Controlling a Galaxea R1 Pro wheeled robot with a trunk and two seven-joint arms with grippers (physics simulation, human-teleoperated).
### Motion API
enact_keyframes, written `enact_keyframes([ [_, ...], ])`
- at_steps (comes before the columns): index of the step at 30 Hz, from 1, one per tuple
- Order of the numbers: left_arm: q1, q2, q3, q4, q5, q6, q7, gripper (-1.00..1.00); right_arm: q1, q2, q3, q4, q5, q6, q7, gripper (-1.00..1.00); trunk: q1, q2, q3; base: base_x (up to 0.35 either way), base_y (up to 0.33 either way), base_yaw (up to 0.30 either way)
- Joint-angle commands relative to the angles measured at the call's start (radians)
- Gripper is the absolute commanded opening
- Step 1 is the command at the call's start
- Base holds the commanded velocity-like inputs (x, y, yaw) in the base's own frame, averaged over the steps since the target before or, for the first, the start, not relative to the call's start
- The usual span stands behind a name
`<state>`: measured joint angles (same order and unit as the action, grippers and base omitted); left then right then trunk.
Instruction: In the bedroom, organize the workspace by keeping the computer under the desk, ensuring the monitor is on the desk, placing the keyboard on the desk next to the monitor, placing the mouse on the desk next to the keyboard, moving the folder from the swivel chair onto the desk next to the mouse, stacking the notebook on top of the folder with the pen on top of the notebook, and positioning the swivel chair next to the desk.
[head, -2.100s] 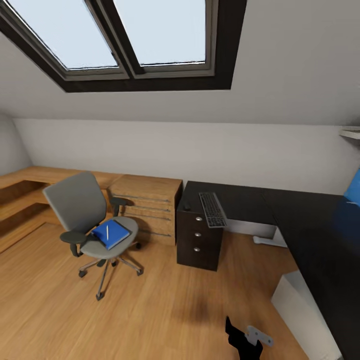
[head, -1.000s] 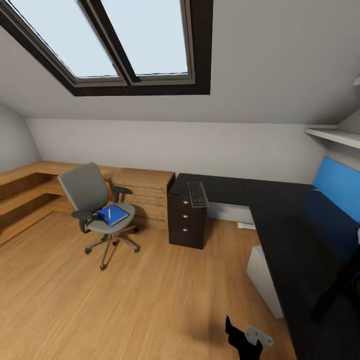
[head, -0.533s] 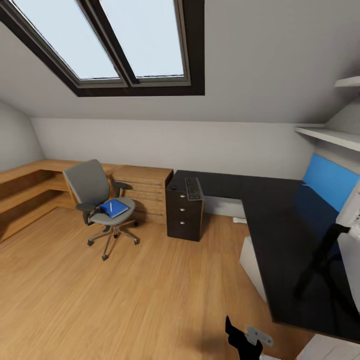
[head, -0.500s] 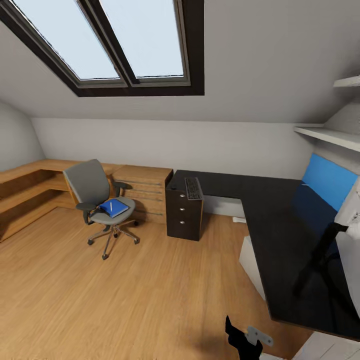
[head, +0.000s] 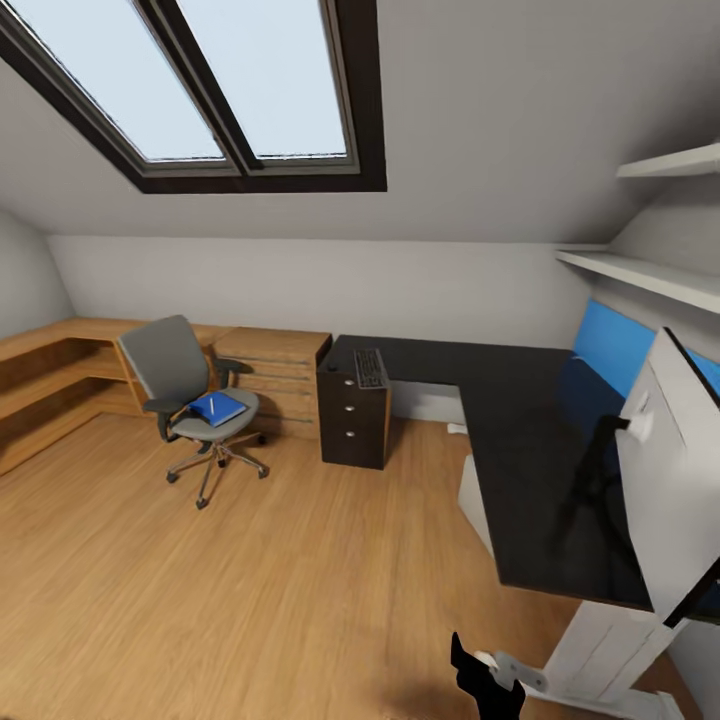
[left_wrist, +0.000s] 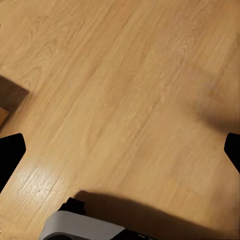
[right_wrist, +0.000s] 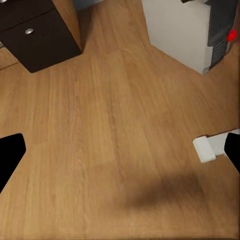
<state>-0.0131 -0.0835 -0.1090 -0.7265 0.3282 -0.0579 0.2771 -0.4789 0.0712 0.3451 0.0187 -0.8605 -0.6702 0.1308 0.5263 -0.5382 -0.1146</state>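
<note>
Head view: bright-blue folder (head: 217, 408) with a pale pen (head: 210, 405) on it lies on the grey swivel chair (head: 180, 390), left of the black desk (head: 520, 440). Keyboard (head: 370, 368) rests far-left on the desk. White-backed monitor (head: 670, 480) stands right. Both grippers' fingers spread wide, empty, over wood floor (left_wrist: 125, 100).

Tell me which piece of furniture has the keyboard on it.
The black desk with silver knobs; the keyboard lies on its top, beside the wooden drawers.
</note>
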Motion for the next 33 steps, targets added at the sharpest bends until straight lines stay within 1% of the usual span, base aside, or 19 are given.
enact_keyframes([
  [1,-0.001,0.004,-0.005,0.000,0.011,-0.005,0.007,1.00,-0.001,0.001,0.003,0.002,-0.011,-0.003,0.009,1.00,0.000,-0.002,-0.002,-0.051,-0.018,-0.043],
  [10,-0.001,0.011,-0.005,0.001,0.011,-0.005,0.007,1.00,-0.001,0.001,0.003,0.002,-0.011,-0.003,0.009,1.00,0.000,-0.002,-0.002,-0.181,-0.158,-0.012],
  [26,-0.001,0.011,-0.005,0.001,0.011,-0.005,0.007,1.00,-0.001,0.001,0.004,0.003,-0.011,-0.002,0.009,1.00,0.000,-0.002,-0.002,-0.288,-0.127,-0.003],
  [33,-0.001,0.011,-0.005,0.001,0.011,-0.005,0.007,1.00,-0.001,0.000,0.005,0.003,-0.011,-0.003,0.009,1.00,0.000,-0.002,-0.002,-0.186,-0.201,-0.168],
])
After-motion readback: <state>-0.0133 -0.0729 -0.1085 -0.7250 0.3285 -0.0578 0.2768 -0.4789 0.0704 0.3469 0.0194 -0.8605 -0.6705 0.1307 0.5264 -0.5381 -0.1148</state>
